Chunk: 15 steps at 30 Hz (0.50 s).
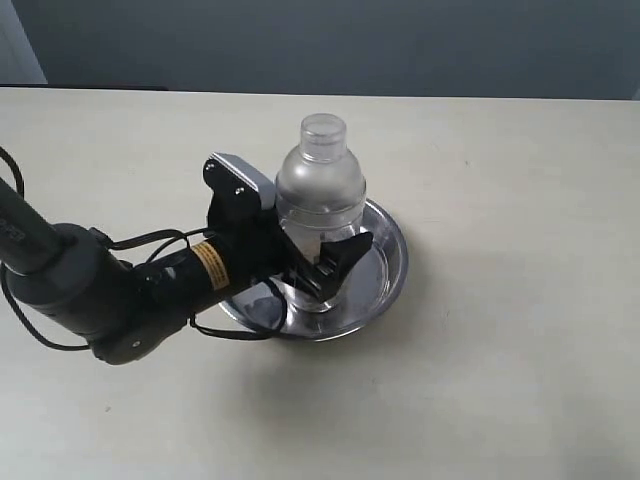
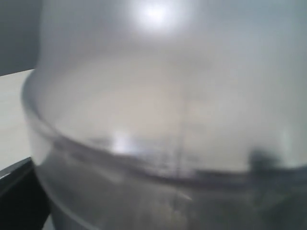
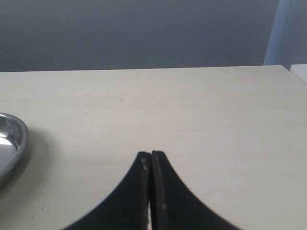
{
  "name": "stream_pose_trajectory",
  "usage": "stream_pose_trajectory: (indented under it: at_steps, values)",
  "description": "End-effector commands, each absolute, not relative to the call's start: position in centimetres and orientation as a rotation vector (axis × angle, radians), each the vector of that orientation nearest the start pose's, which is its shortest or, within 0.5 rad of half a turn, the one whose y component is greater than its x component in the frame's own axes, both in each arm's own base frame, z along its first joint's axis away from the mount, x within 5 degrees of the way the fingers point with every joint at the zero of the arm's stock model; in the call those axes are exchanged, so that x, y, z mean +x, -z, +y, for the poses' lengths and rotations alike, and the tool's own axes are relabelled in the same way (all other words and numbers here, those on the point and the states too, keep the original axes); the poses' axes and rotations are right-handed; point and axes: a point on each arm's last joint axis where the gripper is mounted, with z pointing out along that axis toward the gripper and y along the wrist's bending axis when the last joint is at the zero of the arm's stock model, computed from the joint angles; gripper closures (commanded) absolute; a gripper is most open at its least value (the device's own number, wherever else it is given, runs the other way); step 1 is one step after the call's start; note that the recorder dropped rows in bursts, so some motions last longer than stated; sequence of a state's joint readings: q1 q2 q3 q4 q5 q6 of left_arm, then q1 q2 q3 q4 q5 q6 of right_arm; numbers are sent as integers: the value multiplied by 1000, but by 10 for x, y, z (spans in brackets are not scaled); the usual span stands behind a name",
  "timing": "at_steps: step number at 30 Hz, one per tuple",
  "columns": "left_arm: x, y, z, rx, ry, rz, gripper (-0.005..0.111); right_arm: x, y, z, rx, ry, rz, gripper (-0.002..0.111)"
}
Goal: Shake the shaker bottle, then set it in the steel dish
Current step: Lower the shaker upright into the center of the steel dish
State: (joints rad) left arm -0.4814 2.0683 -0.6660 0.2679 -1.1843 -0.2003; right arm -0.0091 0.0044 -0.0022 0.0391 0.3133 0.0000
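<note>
The shaker bottle (image 1: 320, 185) stands upright inside the steel dish (image 1: 395, 250), its frosted dome and small cap on top. My left gripper (image 1: 325, 262) is open around the bottle's lower body; one black finger (image 1: 342, 258) lies across the front and the other is hidden behind the bottle. The blurred bottle (image 2: 168, 120) fills the left wrist view, with a dark finger (image 2: 17, 196) at its edge. The grains inside do not show. My right gripper (image 3: 151, 155) is shut on nothing above the bare table, and the dish rim (image 3: 14, 136) shows at the edge of its view.
The pale table (image 1: 520, 330) stretches all round the dish. The left arm and its cables (image 1: 90, 290) lie across the table left of the dish. A dark wall (image 1: 350, 40) runs behind the table's far edge.
</note>
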Motion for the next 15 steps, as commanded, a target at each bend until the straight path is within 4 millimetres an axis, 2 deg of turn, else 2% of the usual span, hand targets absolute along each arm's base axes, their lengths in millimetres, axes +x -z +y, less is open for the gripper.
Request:
stream_pose_trajectory:
  at_steps: [1, 10, 15]
  values:
    - [291, -104, -178, 526, 655, 1654, 2, 54, -186, 1, 32, -30, 1788, 109]
    - [290, -107, -180, 537, 673, 1630, 2, 54, -186, 1, 32, -30, 1788, 109]
    - [290, -117, -180, 540, 676, 1602, 1, 54, -186, 1, 32, -30, 1788, 109]
